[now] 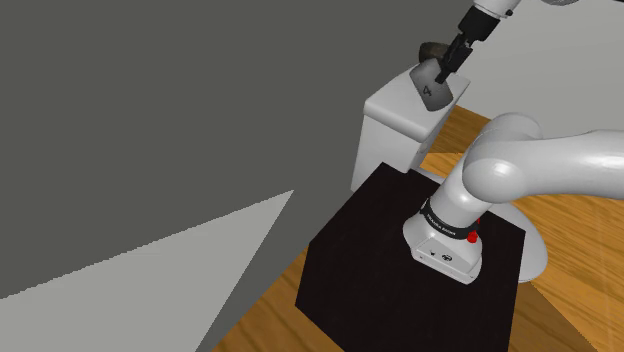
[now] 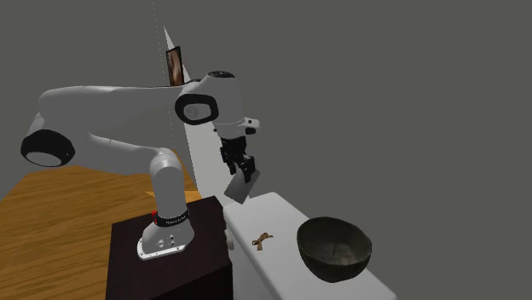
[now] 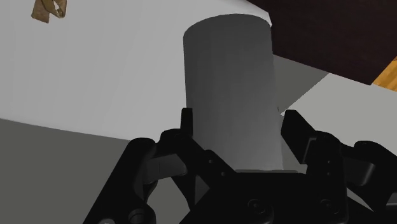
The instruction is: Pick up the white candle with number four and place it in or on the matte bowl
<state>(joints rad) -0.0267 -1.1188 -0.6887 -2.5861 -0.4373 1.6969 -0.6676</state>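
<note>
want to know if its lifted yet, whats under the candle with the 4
Under the grey candle, clasped by the pincer, the wrist view shows the white counter. The patch straight below is covered by the candle itself.

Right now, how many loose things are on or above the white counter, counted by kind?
Grey candle marked 4, clasped in the hand: 1
Dark bowl: 1
Small brown object: 1
Total: 3
</note>
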